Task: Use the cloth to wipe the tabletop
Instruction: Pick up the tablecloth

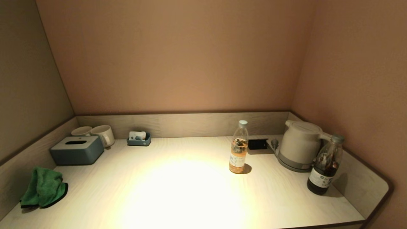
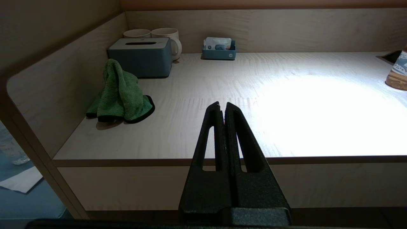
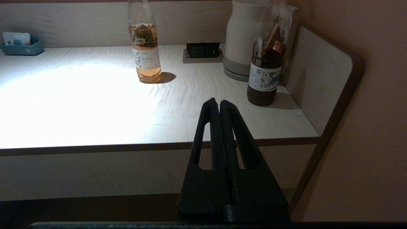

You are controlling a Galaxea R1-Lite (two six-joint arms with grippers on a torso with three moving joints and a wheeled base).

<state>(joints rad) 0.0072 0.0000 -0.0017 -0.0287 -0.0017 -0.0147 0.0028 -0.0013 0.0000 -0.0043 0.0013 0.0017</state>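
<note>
Left gripper (image 2: 221, 107) closed, short of tabletop edge; cloth (image 2: 120, 93) well apart.

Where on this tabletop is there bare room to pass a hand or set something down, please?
The broad middle of the tabletop is bare, from the cloth and tissue box across to the pale bottle. The right end is crowded: kettle, dark bottle and socket. Mugs and a small tray fill the back left corner.

A grey-blue tissue box (image 1: 77, 150) sat beside two white ceramic mugs (image 1: 103, 135) at the left rear; a clear bottle of amber tea (image 1: 238, 147) stood mid-right — near it, a white electric kettle (image 1: 299, 145) and a dark-liquid bottle (image 1: 324, 165).
</note>
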